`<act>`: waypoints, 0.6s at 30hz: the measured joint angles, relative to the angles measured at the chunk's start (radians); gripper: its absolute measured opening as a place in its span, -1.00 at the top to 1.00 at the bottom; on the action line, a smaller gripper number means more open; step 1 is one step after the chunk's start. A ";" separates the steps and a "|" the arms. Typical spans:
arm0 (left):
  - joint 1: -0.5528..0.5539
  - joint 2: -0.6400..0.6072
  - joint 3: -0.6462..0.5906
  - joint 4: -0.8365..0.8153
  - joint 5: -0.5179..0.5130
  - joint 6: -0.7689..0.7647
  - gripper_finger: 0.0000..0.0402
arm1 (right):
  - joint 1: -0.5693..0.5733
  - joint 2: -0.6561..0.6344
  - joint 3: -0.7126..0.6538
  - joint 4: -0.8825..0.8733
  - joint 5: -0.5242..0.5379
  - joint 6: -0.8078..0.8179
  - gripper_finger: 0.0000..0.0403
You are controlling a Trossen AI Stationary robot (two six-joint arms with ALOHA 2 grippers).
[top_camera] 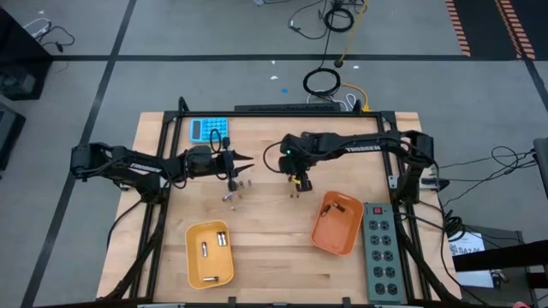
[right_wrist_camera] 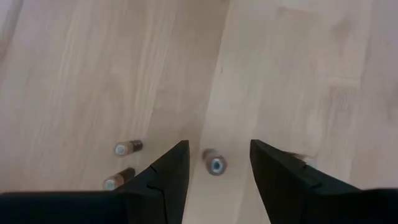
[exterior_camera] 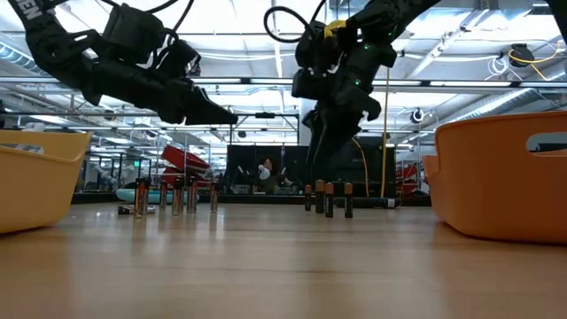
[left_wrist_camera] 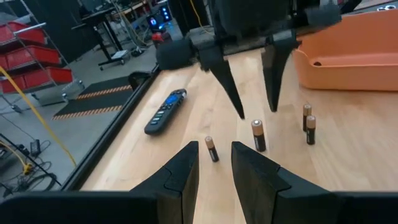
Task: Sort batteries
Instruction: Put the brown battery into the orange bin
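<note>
Batteries (exterior_camera: 328, 197) standing upright in a little cluster mid-table, and a second cluster (exterior_camera: 177, 195) a bit to the side, some of those lying down on the wood. They look like small, hard metal cylinders, smooth-skinned, likely dense for their size and quick to topple or roll if nudged. My read is that the best hold is across the middle of the barrel, fingers square on either side, straight from above so the neighbours stay up.

And here's the right gripper (right_wrist_camera: 215, 163), fingers spread apart, hanging directly over one upright battery (right_wrist_camera: 215, 164), that cell sitting between the two fingers with nothing gripped yet. Two more batteries (right_wrist_camera: 123, 163) stand just beside it.

The left gripper (left_wrist_camera: 215, 163) hovers well above the table near the other group, fingers parted and empty, one battery (left_wrist_camera: 212, 149) just ahead of its tips.

Further out, the yellow tray (top_camera: 209, 253) at the near left already holds a few silvery cells, the orange tray (top_camera: 336, 224) at the near right holds what looks like at least one dark cell. Plenty still on the table, so sorting looks early on
</note>
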 joint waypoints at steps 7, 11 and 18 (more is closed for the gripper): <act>0.000 0.000 0.000 -0.007 0.001 0.000 0.48 | 0.011 0.044 -0.001 0.016 -0.003 -0.008 0.20; 0.000 0.000 0.000 -0.013 0.001 -0.001 0.48 | 0.015 0.065 -0.001 0.020 -0.003 -0.008 0.21; 0.000 0.000 0.000 -0.017 0.001 -0.001 0.48 | 0.013 0.087 -0.038 0.062 0.004 -0.001 0.22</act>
